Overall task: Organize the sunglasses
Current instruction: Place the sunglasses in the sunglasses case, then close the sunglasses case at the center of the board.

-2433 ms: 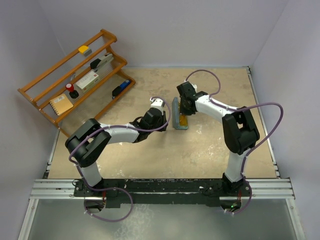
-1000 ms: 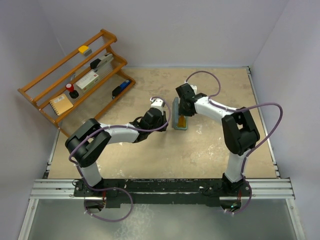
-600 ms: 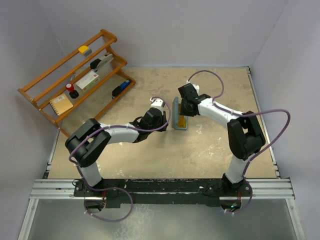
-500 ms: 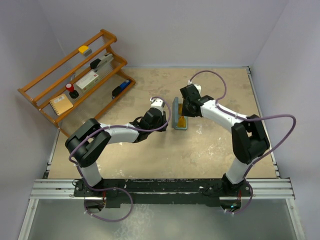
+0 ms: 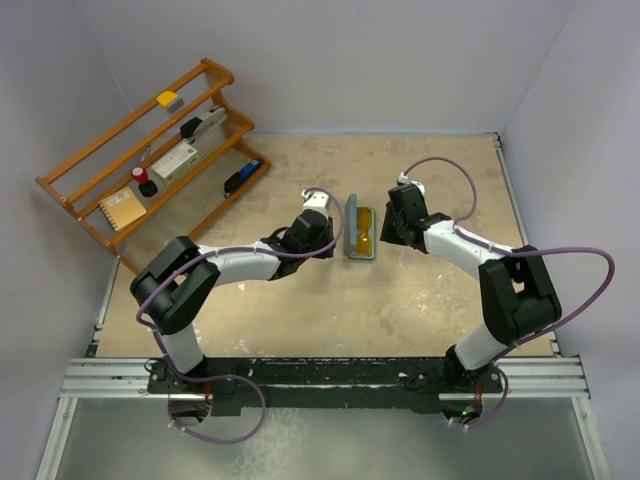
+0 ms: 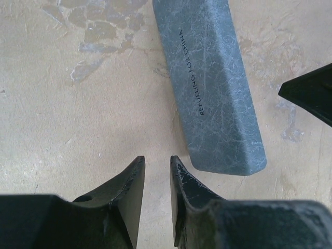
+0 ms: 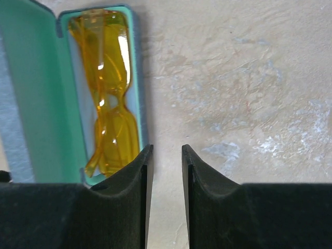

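- Lying open on the table (image 5: 420,290), a little above the middle of the top view, the sunglasses case (image 5: 351,232) has its lid folded out to the left side.
- The yellow sunglasses (image 5: 365,230) lie folded inside the case's right half, their length running up and down the frame.
- In the right wrist view the sunglasses fill the teal-lined tray at the upper left, with the lid's lining further left.
- The right gripper (image 7: 167,150) sits just right of the case's lower corner; its fingers are only narrowly parted, with bare tabletop showing between them and nothing held.
- In the top view this gripper lies just right of the case, apart from it.
- The left gripper (image 6: 156,161) is likewise at a narrow gap and holds nothing; only table shows between its fingers.
- Its view shows the grey-blue outside of the case lid, with printed lettering, running from the top centre to just right of the fingertips, close by but not touching.
- A dark tip of the other gripper pokes in at the right edge of that view.
- A wooden rack (image 5: 90,160) stands at the upper left of the top view, well apart from the case, carrying a notebook (image 5: 122,210), a white box (image 5: 178,160) and other small items.
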Controlling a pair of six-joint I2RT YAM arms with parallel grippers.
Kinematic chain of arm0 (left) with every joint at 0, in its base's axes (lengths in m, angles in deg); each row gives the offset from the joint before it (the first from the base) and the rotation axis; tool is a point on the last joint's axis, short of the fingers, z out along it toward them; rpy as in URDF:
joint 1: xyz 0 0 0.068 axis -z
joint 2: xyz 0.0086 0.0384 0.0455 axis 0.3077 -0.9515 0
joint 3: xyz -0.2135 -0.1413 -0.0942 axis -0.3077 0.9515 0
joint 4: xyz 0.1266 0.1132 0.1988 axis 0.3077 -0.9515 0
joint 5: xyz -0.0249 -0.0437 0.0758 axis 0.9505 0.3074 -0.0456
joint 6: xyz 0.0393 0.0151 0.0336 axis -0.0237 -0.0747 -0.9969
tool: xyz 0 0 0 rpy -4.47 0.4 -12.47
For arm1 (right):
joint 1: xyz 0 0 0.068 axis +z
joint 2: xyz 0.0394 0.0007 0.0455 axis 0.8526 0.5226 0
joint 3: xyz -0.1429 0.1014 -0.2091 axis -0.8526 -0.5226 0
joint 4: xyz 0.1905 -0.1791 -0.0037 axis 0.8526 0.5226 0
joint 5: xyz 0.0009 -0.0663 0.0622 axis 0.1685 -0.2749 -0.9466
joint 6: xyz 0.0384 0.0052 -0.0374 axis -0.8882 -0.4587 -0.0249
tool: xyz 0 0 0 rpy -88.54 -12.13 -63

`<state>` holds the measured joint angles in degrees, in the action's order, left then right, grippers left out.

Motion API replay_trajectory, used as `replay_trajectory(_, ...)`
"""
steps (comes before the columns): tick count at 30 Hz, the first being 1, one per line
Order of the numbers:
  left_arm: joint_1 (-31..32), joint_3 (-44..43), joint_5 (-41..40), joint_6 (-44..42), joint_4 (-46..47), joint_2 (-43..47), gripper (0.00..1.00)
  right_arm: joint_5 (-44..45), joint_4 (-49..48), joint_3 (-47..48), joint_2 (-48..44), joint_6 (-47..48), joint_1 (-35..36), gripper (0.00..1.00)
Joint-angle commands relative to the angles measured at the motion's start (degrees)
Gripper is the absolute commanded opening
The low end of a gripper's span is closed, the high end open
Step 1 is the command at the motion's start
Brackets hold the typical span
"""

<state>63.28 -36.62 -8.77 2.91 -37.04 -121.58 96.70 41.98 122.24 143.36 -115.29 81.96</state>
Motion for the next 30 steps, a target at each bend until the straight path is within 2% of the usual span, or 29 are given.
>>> replay_trajectory(1,-0.54,-3.30,-1.97,-1.34,-1.56,1.56,0.24,-3.52,-8.17,-2.64,-2.14,3.06,-2.23,0.31)
replay_trajectory(6,-0.58,-5.75,-2.75,-2.24,-4.08,2.55,0.24,-6.89,-10.32,-5.15,-1.18,3.30,-5.40,0.31)
replay_trajectory(13,-0.63,-11.39,-1.90,-2.93,-6.30,1.66,0.24,-11.77,-14.03,-6.56,2.18,2.01,-7.03,0.22)
replay_trajectory(22,-0.73,-14.53,-0.03,-2.85,-7.11,0.52,0.27,-23.83,-23.50,-10.18,6.09,-1.68,-11.94,0.23)
replay_trajectory(25,-0.72,-15.01,0.32,-3.07,-7.19,0.13,0.27,-25.46,-24.80,-10.02,7.99,-1.67,-12.07,0.17)
replay_trajectory(30,-0.80,-15.80,0.98,-3.06,-7.34,-0.64,0.27,-28.03,-25.42,-8.87,11.29,-1.48,-12.18,0.12)
